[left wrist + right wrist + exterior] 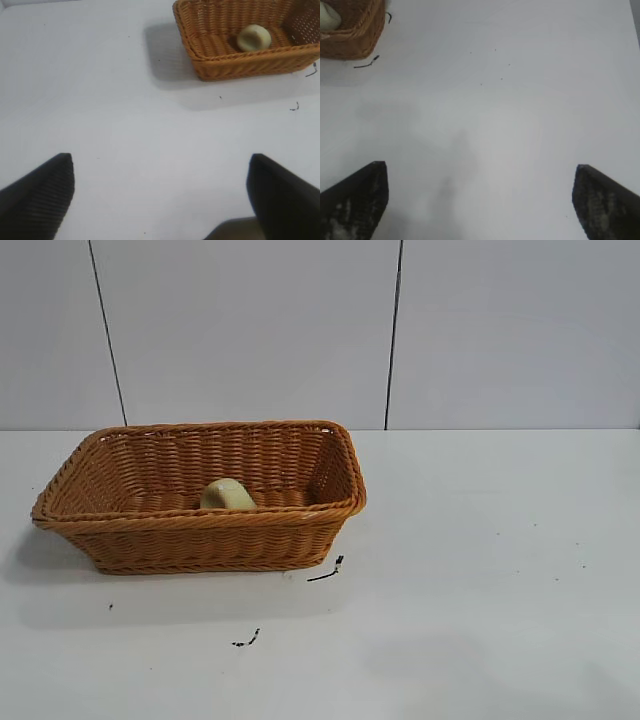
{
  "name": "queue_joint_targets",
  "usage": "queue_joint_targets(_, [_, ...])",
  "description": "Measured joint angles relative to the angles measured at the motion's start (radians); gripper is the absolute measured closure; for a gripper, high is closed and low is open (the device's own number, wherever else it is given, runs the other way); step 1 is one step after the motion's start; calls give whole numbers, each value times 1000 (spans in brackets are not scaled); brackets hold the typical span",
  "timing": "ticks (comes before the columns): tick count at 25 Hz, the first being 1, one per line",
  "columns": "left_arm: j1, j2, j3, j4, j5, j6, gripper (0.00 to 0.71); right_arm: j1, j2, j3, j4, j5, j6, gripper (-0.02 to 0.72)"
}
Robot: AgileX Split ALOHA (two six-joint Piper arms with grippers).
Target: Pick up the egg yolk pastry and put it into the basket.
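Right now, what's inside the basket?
One pastry sits on the floor of the basket, near the front wall. Nothing else shows inside. From the front, the near wall hides the pastry's bottom and some of the floor. Both end effectors are open, well away.

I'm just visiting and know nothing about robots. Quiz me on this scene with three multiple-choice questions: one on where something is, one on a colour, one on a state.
1. Where is the egg yolk pastry?
A. On the table
B. Inside the basket
C. Held by an arm

2. What colour is the basket?
A. Orange-brown
B. Green
C. Black

3. How is the left end effector?
A. Shut on the pastry
B. Shut, empty
C. Open, empty

Answers: B, the pastry sits on the basket floor; A, the wicker is orange-brown; C, its fingers stand wide apart over bare table, as do those of the right end effector.
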Motion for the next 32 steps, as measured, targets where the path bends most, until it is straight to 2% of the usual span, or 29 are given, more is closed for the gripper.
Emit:
queue_joint_targets(3, [0,0,0,0,0,0,14,-10,0,0,0,0,0,10])
queue_joint_targets(9, [0,0,0,0,0,0,14,-103,-70,0,1,0,0,10])
queue_joint_targets(32, [0,0,0,0,0,0,14,-104,-131,-1,5,3,0,10])
